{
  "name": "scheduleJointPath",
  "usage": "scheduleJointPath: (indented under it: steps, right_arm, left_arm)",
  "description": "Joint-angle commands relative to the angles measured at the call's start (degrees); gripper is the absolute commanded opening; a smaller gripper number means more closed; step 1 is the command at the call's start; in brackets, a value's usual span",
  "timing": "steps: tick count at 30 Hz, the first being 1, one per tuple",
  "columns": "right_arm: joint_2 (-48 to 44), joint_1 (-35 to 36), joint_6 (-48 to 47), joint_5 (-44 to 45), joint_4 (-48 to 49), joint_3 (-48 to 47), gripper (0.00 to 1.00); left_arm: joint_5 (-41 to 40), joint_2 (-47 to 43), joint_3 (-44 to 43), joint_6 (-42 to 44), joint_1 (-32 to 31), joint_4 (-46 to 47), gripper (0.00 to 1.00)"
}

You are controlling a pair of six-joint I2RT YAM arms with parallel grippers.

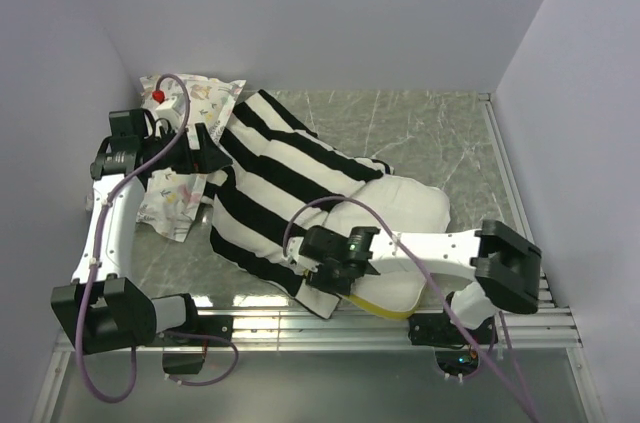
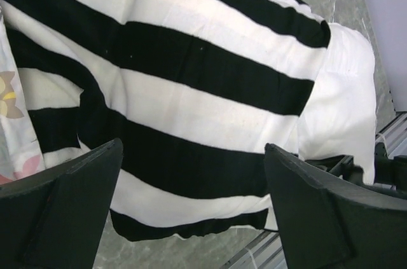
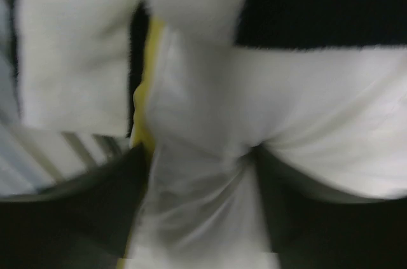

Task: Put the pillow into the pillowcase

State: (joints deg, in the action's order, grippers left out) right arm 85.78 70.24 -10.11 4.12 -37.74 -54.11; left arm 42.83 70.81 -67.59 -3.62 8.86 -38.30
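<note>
Room to move lies mostly at the far right, where the table (image 1: 430,128) shows bare between the pillow (image 1: 410,208) and the right wall. The left side is crowded, with a small floral pillow (image 1: 205,93) against the far-left wall. The pillowcase (image 1: 280,178) lies slantwise from far left toward the near middle, its near edge almost at the metal rail (image 1: 270,326). The pillow sits at the case's right end, overlapped by the stripes, its yellow band (image 1: 385,310) along the near edge by the rail. The right arm reaches leftward, low along the near edge, and the right gripper (image 1: 325,268) is closing on bunched white pillow fabric beside the yellow band. The left arm stretches up the left wall and bends right. The left gripper (image 1: 207,148) hovers over the case's far-left part, its fingers (image 2: 70,212) spread wide with nothing between them.
</note>
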Motion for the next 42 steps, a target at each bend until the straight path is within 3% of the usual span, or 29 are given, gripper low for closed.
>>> scheduleJointPath:
  steps: [1,3,4,5,10,12,15,20,26,35,39,40,42]
  right_arm:
    - [2.29,-4.74,2.81,3.02,6.09,-3.1,0.57]
    - [2.29,-9.83,3.51,-1.98,5.83,-6.61,0.34]
    - [2.38,-14.9,3.69,-7.32,4.7,-8.28,0.05]
    - [2.72,-17.65,4.04,-10.33,3.99,-9.95,0.0]
    - [1.06,-26.89,3.61,-23.62,1.62,-17.08,0.0]
    - [0.62,-27.26,2.64,-25.12,1.44,-17.61,0.0]
    - [0.79,-27.7,2.2,-26.26,2.05,-16.47,0.0]
    - [3.16,-28.14,2.64,-27.32,2.84,-15.85,0.0]
    - [3.61,-29.19,2.55,-29.6,1.97,-16.73,0.0]
    - [3.08,-29.37,2.29,-32.06,1.08,-16.29,0.0]
    - [2.9,-29.89,2.2,-33.56,1.0,-16.29,0.0]
    - [2.9,-29.98,2.2,-34.0,1.0,-16.29,0.0]
    - [3.17,-30.33,2.72,-34.61,1.43,-16.38,0.0]
  left_arm:
    - [1.9,-2.16,1.06,2.99,0.01,0.87,0.96]
    - [2.87,-3.03,1.41,10.25,0.01,-0.19,0.93]
    - [3.05,-3.56,1.67,12.82,0.01,-0.89,0.9]
    - [3.14,-4.09,2.28,15.72,-0.16,-2.11,0.89]
    - [1.22,-10.76,7.2,43.39,-2.26,-8.09,0.88]
    - [-1.07,-15.58,11.94,54.96,-6.82,-10.29,0.89]
    - [-8.35,-23.3,21.07,63.79,-18.06,-6.38,0.9]
    - [-19.62,-30.46,37.5,71.72,-36.68,10.76,0.9]
    - [-23.74,-26.35,45.43,80.16,-50.05,32.36,0.96]
    - [-25.77,-7.54,43.51,85.17,-58.16,45.77,0.92]
    - [-26.83,0.45,42.02,86.67,-59.22,46.2,0.81]
    - [-27.09,1.6,41.67,86.5,-59.49,46.39,0.66]
    - [-26.83,4.06,39.21,85.11,-60.36,45.6,0.52]
